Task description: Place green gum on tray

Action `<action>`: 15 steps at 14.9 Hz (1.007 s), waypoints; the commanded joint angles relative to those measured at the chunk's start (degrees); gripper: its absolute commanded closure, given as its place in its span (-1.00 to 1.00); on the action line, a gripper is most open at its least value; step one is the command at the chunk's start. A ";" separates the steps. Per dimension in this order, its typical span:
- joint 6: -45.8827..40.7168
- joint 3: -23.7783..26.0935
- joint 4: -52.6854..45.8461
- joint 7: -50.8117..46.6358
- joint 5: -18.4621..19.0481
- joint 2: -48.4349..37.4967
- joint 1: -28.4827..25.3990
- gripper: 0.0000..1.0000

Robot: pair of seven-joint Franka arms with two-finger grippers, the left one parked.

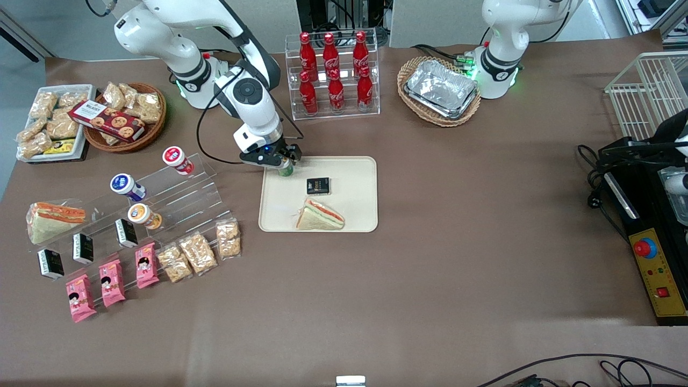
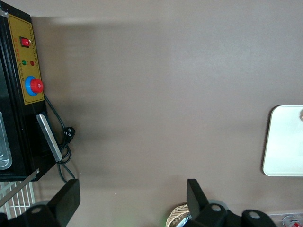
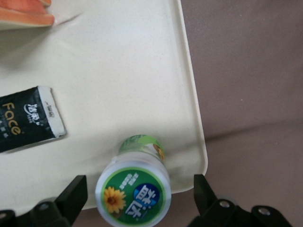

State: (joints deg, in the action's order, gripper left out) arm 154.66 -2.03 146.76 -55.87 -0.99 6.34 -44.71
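Observation:
The green gum (image 1: 285,170), a small green bottle with a white-rimmed green lid, stands upright on the beige tray (image 1: 355,183), close to the tray corner farthest from the front camera at the working arm's end. My right gripper (image 1: 281,160) sits directly above it. In the right wrist view the gripper (image 3: 139,185) is open. Its two black fingers (image 3: 73,193) stand wide on either side of the gum's lid (image 3: 133,194), with a gap on each side. The tray (image 3: 118,71) lies under the bottle. The tray's edge also shows in the left wrist view (image 2: 284,142).
A black packet (image 1: 317,186) and a wrapped sandwich (image 1: 320,216) lie on the tray, nearer the front camera than the gum. A cola bottle rack (image 1: 333,72) stands farther back. A clear stepped shelf (image 1: 177,191) holds red-lidded (image 1: 176,159) and blue-lidded (image 1: 126,186) bottles.

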 commanded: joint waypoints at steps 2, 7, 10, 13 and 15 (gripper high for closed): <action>-0.14 -0.78 -0.69 -0.11 1.07 -2.37 1.11 -1.00; -21.54 -0.87 -10.60 0.06 0.64 -10.10 1.47 -1.00; -34.82 -1.74 -19.38 1.03 0.11 -12.83 1.47 -1.00; -48.79 -2.62 -32.90 1.29 -1.20 -12.40 1.47 -1.00; -55.75 -3.06 -41.52 2.00 -1.21 -11.18 1.47 -1.00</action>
State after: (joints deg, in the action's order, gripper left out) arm 109.21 -4.39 118.09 -55.53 -1.19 -7.75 -43.41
